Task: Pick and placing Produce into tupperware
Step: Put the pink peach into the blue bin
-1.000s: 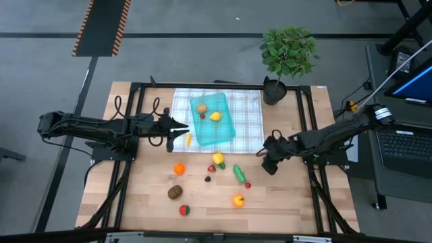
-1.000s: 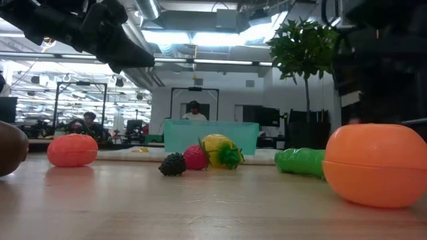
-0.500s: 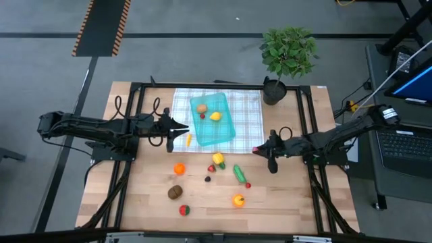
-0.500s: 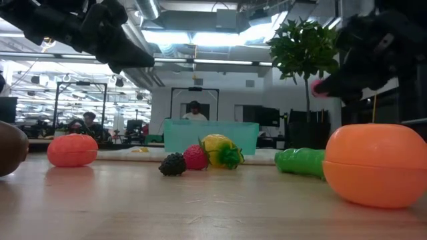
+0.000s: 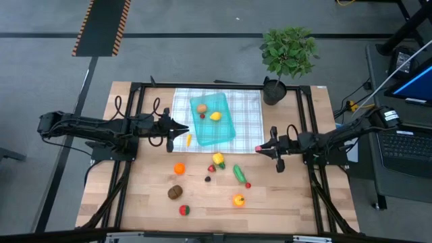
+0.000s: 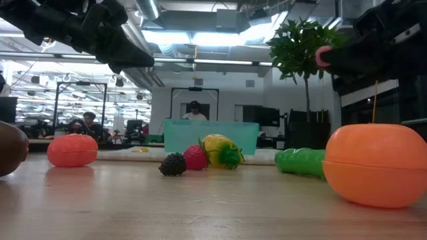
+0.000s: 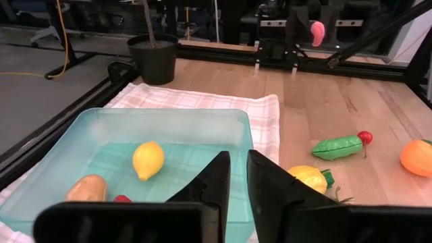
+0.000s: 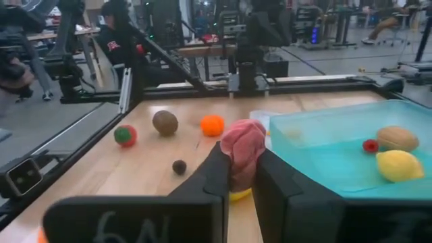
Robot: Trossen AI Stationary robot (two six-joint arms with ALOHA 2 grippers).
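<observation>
While three pieces of produce, a yellow lemon (image 5: pixel 215 116), a brown potato (image 5: pixel 201 108) and a small red berry (image 5: pixel 202 116), are already lying in the teal tupperware (image 5: pixel 226 131) on the checked cloth (image 5: pixel 248 115), the right claw (image 5: pixel 259 147) is hanging just beside the cloth's corner, clenched on a pink piece (image 8: pixel 241 145) not yet delivered. Across from it, the left claw (image 5: pixel 185 130) is hovering near the container's other side with its fingers nearly together and nothing visibly between them. Much is waiting on the wooden counter (image 5: pixel 135 196): an orange (image 5: pixel 179 169), a kiwi (image 5: pixel 175 192), a green cucumber (image 5: pixel 239 173), a yellow piece with green leaves (image 5: pixel 218 159), a dark berry (image 5: pixel 208 179) and more, so the job looks well under half done.
</observation>
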